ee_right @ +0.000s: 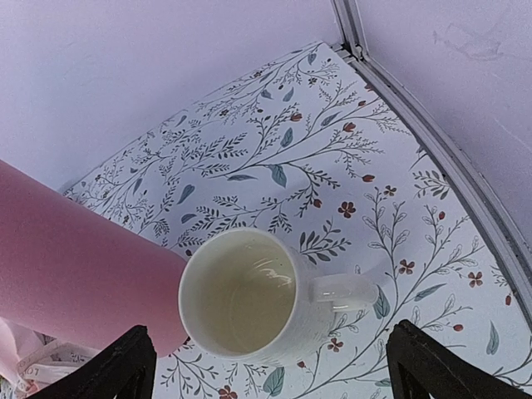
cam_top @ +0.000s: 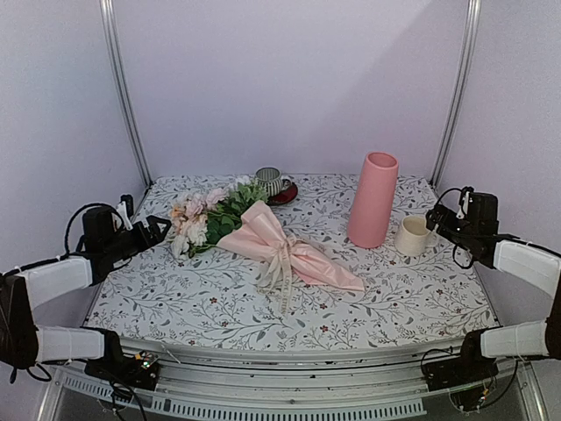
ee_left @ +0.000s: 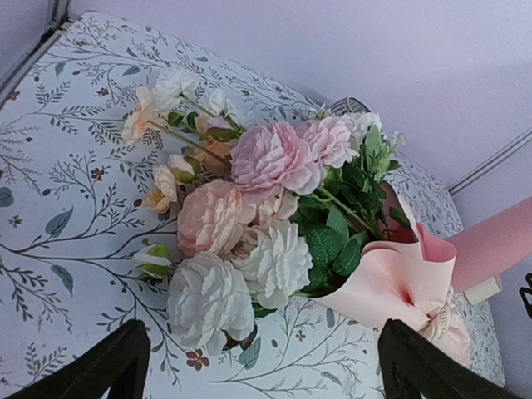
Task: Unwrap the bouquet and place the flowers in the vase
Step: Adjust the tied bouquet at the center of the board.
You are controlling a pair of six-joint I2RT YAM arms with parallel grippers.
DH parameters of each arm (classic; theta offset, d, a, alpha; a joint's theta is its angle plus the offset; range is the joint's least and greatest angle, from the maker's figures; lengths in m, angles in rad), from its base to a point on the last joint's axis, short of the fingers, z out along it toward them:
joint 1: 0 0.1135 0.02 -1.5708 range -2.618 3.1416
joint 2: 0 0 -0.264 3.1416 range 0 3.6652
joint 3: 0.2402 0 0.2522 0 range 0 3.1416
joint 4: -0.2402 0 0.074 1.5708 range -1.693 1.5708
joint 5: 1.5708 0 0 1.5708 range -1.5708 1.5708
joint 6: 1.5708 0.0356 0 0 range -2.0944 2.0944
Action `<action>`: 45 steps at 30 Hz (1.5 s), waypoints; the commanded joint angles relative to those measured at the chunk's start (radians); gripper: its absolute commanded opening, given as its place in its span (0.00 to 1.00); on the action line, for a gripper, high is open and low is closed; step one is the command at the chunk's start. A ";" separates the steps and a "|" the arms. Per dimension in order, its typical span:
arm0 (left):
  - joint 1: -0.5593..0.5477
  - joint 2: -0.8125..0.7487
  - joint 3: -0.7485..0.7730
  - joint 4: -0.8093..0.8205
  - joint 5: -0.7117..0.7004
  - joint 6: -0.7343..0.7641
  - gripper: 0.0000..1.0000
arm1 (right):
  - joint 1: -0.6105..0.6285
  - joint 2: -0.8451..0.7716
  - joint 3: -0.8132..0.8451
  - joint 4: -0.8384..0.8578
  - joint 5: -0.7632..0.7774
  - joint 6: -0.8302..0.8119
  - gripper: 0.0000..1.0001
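The bouquet lies on its side mid-table, wrapped in pale pink paper tied with a cream ribbon. Its flowers, pink, white and peach with green leaves, point to the back left. The tall pink vase stands upright to the right of it, and its side also shows in the right wrist view. My left gripper hovers open just left of the blooms, nothing between its fingers. Over at the right edge, my right gripper is open above a cream cup, not touching it.
The short cream cup stands right beside the vase. A striped mug on a red saucer sits at the back, behind the flowers. Metal frame posts rise at the back corners of the floral tablecloth.
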 commanded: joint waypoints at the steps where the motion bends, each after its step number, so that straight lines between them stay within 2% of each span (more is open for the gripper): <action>1: 0.010 -0.007 -0.019 0.069 -0.009 -0.006 0.98 | -0.003 -0.001 0.035 0.000 0.051 -0.012 0.99; 4: 0.010 0.008 -0.006 0.068 0.019 0.010 0.98 | -0.002 0.008 0.055 -0.023 0.047 -0.008 0.99; 7: 0.010 0.021 -0.004 0.085 0.063 0.026 0.98 | -0.002 -0.001 0.063 -0.022 -0.069 -0.038 0.99; 10: 0.004 0.051 -0.006 0.134 0.191 0.021 0.98 | 0.000 -0.016 0.067 -0.020 -0.166 -0.057 0.99; 13: -0.040 0.082 -0.007 0.179 0.252 0.006 0.96 | 0.035 -0.042 0.089 -0.043 -0.221 -0.068 0.99; 22: -0.274 0.071 -0.003 0.160 0.165 -0.028 0.92 | 0.266 -0.131 0.095 -0.144 -0.250 -0.134 0.99; 27: -0.330 0.006 -0.049 0.141 0.151 -0.040 0.92 | 0.401 -0.141 0.030 -0.104 -0.319 -0.108 0.99; 34: -0.373 -0.034 -0.120 0.171 0.141 -0.046 0.92 | 0.598 -0.026 -0.055 0.091 -0.262 -0.008 0.99; 39: -0.388 -0.063 -0.199 0.276 0.155 -0.069 0.92 | 0.642 0.094 -0.076 0.181 -0.227 0.035 0.99; 45: -0.390 -0.076 -0.221 0.262 0.144 -0.067 0.92 | 0.660 0.245 -0.070 0.249 -0.224 0.028 0.99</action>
